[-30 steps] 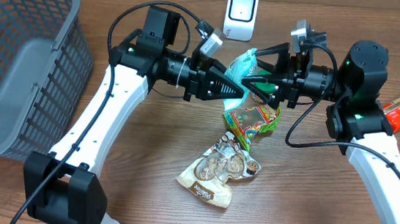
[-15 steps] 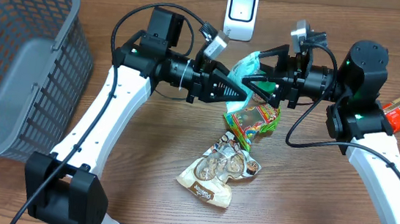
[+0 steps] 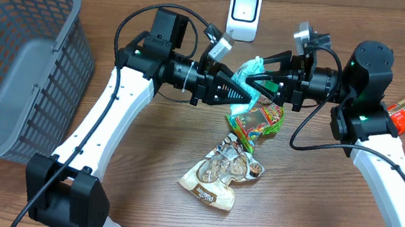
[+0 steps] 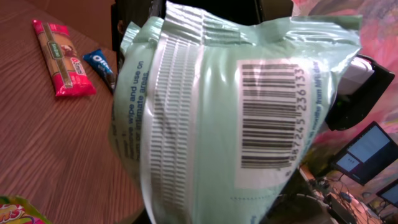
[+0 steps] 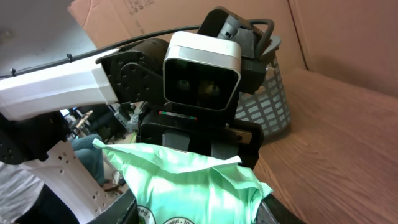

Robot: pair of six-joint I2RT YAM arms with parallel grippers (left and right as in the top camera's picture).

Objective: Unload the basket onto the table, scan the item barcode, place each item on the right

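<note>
The basket (image 3: 63,93) stands far left, apart from the work. The left hand (image 3: 247,94) is clamped on the green packet (image 3: 250,67), which it holds up off the surface (image 3: 146,160) between the arms and just below the scanner (image 3: 244,15), probably so the code can be turned toward it. The barcode (image 4: 272,115) faces the left wrist camera, not evidently the scanner. The right hand (image 3: 265,84) sits at the packet's other side. It does not grip yet, though whether it is closing I cannot tell, as its fingers are cut off in its own view. The packet hides the left fingers too.
</note>
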